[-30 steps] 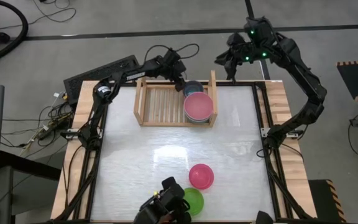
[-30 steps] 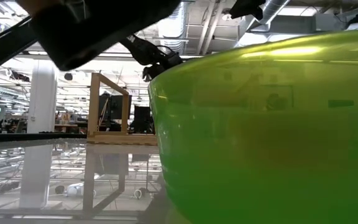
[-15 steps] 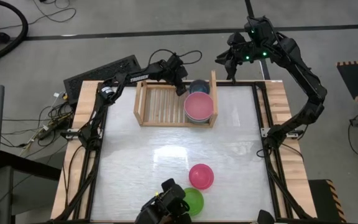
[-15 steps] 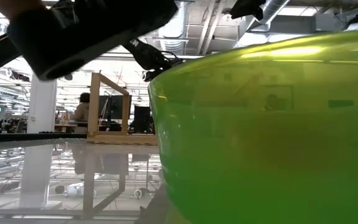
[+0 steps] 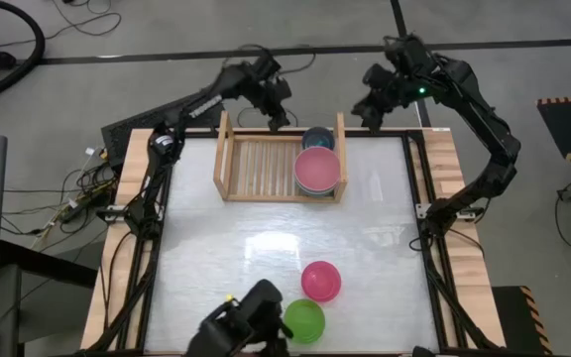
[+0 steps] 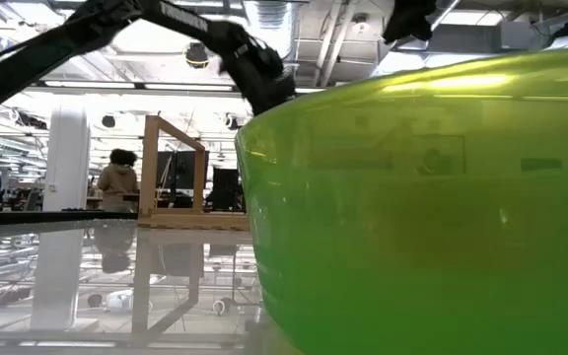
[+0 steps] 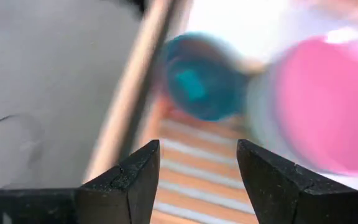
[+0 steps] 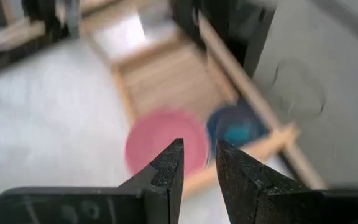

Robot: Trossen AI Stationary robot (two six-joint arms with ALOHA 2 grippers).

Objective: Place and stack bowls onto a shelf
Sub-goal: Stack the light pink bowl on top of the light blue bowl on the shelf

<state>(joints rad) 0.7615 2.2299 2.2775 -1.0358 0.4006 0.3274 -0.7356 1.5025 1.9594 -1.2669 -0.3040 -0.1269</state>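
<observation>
Stacking looks unfinished, so I hold my left tool (image 5: 278, 117) open and empty over the shelf's (image 5: 228, 159) far rail beside the blue bowl (image 5: 316, 138), while my right tool (image 5: 369, 111), slightly parted and empty, waits past the table's (image 5: 266, 253) far edge, leaving the magenta bowl (image 5: 320, 281) and lime green bowl (image 5: 304, 320) by the near edge.

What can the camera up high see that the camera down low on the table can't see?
Only the high view shows the pink bowl and the blue bowl sitting in the shelf, plus the magenta bowl on the table. Only the low view shows a person in the room far behind. Both show the lime green bowl, which fills most of the low view, and the shelf.
</observation>
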